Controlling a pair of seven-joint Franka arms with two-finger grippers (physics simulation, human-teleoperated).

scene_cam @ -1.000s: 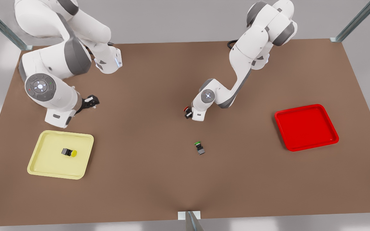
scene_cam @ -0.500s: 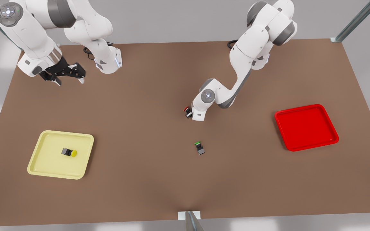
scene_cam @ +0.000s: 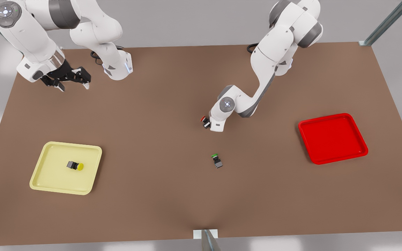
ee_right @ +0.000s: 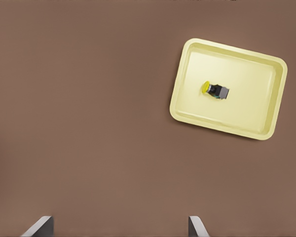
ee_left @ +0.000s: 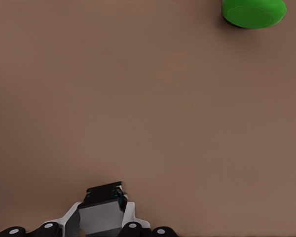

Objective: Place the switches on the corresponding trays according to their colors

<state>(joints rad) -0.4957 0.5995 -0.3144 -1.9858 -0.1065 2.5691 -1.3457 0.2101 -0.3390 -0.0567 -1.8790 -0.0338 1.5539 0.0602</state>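
Gripping the red-capped switch (scene_cam: 203, 120) mid-table, the left gripper (scene_cam: 206, 122) pinches its stiff, light body — right gripper (scene_cam: 71, 81) waits spread wide near the back edge

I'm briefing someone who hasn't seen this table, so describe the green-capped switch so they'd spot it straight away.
Start at the brown table in the front view. The green-capped switch lies alone on bare tabletop, nearer the red tray than the yellow tray. It lies on no tray, unlike the yellow-capped switch.

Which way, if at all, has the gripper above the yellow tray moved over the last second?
Yes. The right gripper has pulled away from the yellow tray, rising toward the table's far edge in the front view, fingers open.
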